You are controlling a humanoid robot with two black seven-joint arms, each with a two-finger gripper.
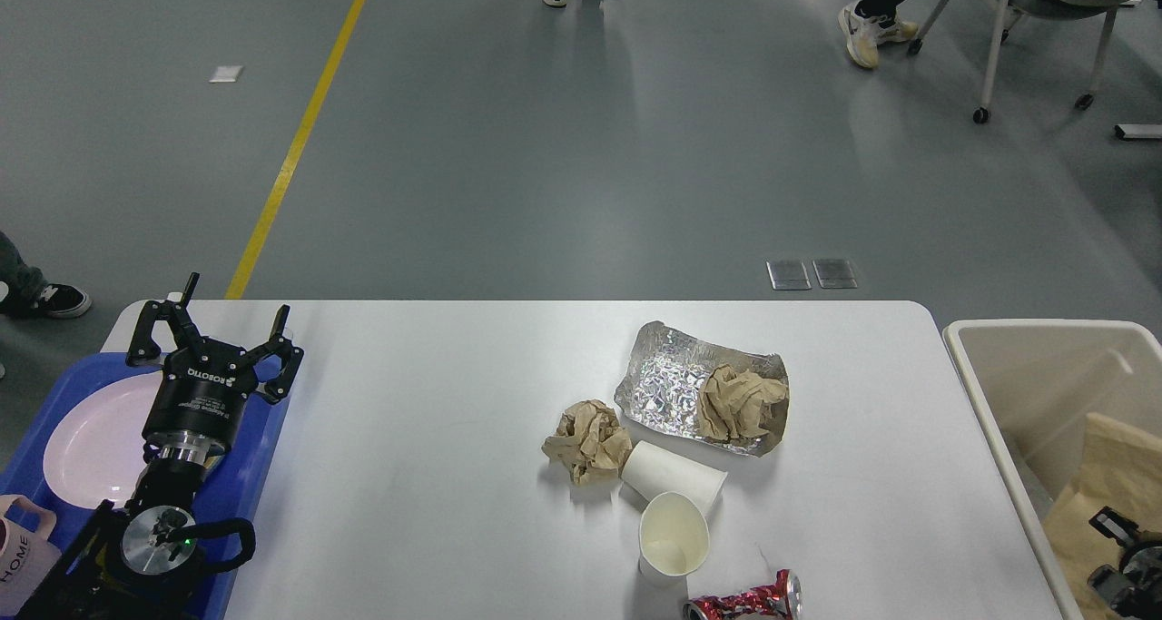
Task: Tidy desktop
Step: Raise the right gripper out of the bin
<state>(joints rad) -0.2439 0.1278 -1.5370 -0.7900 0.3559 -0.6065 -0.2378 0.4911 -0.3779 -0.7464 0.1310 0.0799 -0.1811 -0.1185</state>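
Note:
The white desktop [436,420] holds litter right of its middle. There is a crumpled brown paper ball [587,440], a silver foil sheet [667,386] with a second brown paper wad [740,404] on it, a white paper cup lying on its side [674,477], an upright paper cup [673,538] and a crushed red can [744,599] at the front edge. My left gripper [221,325] is open and empty above the blue tray's right edge. My right gripper [1118,558] shows small and dark over the cream bin; I cannot make out its fingers.
A blue tray [259,461] at the left holds a pink plate [86,447] and a pink mug [23,547]. The cream bin [1035,339] stands beside the desktop's right edge with brown paper [1112,466] inside. People's feet and a wheeled chair [1044,12] are far behind.

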